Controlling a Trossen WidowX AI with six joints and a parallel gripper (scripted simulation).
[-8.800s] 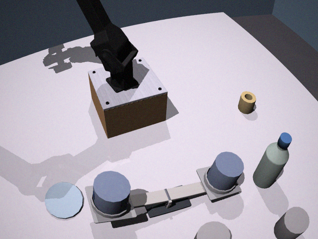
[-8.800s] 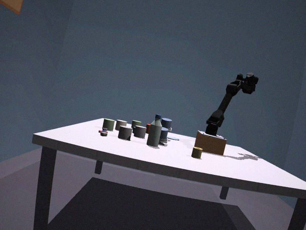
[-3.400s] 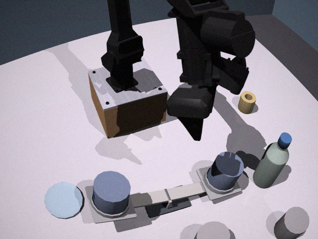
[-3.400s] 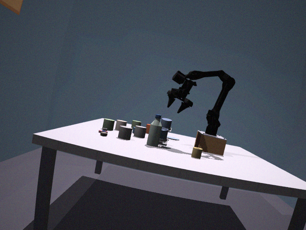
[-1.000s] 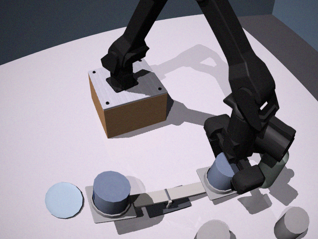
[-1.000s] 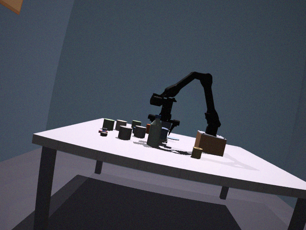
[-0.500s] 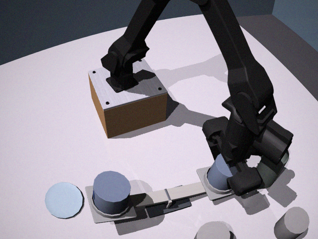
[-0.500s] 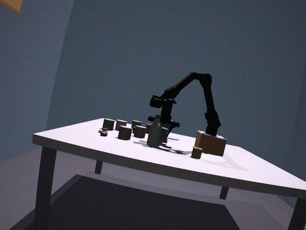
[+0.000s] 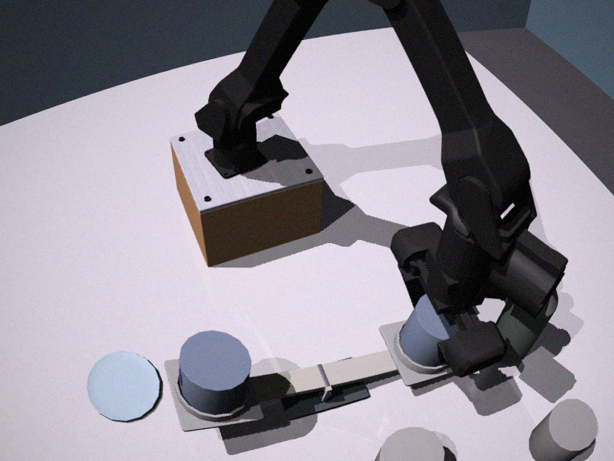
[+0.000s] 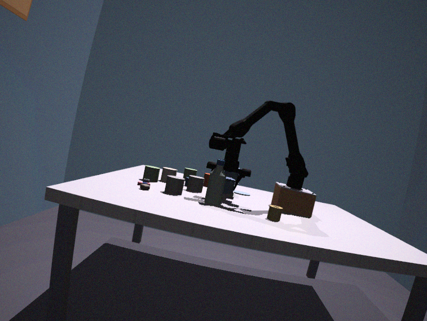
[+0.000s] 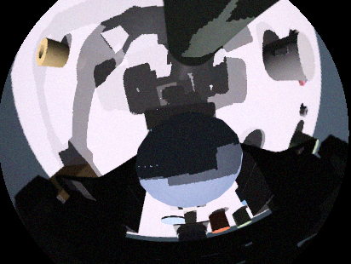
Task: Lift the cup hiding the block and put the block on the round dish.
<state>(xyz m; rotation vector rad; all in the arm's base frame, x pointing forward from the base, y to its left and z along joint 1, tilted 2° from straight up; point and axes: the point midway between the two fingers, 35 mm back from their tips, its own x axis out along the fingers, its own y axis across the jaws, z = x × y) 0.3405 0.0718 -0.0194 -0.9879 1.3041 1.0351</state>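
Observation:
My gripper (image 9: 429, 331) (image 11: 184, 146) points down and is shut on the right blue cup (image 9: 423, 337) (image 11: 192, 192), one finger on each side. That cup still sits on the right plate (image 9: 391, 333) of the balance (image 9: 360, 369). The left blue cup (image 9: 213, 372) stands on the left plate (image 9: 190, 422). The left plate's shadow lies farther from it than the right plate's does; the right end looks lower. The pale blue round dish (image 9: 123, 385) (image 10: 242, 193) (image 11: 172, 220) lies left of the balance with nothing on it. The block is not visible.
A green bottle (image 9: 526, 322) (image 10: 215, 190) stands close beside the gripper on the right. Grey cylinders (image 9: 563, 429) (image 10: 174, 185) stand at the front right. The brown arm base (image 9: 262, 223) (image 10: 293, 202) is behind the balance. A yellow spool (image 10: 274, 213) (image 11: 55, 53) stands near the base.

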